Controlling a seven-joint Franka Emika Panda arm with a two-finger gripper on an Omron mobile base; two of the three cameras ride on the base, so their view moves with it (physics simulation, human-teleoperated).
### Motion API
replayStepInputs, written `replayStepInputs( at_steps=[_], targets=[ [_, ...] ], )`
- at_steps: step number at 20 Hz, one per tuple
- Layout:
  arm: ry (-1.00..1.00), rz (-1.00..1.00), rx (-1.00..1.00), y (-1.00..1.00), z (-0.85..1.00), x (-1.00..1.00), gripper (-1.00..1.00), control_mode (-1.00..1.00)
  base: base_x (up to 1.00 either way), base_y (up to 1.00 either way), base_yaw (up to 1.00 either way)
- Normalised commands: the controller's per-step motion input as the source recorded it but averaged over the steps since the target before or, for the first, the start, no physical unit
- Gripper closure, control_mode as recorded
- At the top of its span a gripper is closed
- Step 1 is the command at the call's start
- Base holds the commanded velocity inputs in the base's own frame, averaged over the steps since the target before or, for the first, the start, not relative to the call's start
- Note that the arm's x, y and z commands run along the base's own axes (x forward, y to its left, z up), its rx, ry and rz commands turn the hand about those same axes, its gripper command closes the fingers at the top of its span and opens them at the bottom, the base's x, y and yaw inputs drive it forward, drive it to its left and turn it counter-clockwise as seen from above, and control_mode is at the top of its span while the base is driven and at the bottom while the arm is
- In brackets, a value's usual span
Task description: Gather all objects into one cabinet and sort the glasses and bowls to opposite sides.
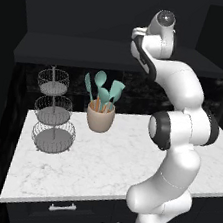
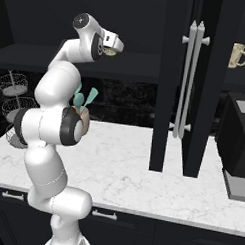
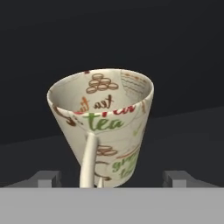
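The cream mug (image 3: 103, 127) is showing "tea" in green and brown lettering, and "green" lower down its side.

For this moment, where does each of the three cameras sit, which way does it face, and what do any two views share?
Left base view: behind-left, looking down on the marble counter; arm at right.
Right base view: behind-right, facing the cabinet door; arm at left, pincer raised.
Hand view: on the hand, facing a printed mug between the fingertips.
Shared: both base views show the utensil pot.
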Motion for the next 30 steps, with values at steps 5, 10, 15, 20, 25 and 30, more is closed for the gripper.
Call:
replayStepInputs(
  at_steps=[5,10,15,20,25,30],
  targets=[
    [0.0,0.0,0.0,0.05,0.0,0.0,1.0,-1.0,0.0,0.0,0.0],
    [0.0,0.0,0.0,0.0,0.0,0.0,1.0,-1.0,0.0,0.0,0.0],
    [0.0,0.0,0.0,0.0,0.0,0.0,1.0,-1.0,0.0,0.0,0.0],
    [0.0,0.0,0.0,0.0,0.02,-0.05,1.0,-1.0,0.0,0.0,0.0],
    [-0.04,0.0,0.0,-0.02,0.07,-0.28,1.0,-1.0,0.0,0.0,0.0],
    [-0.02,0.0,0.0,-0.07,0.0,-0.28,1.0,-1.0,0.0,0.0,0.0]
  ],
)
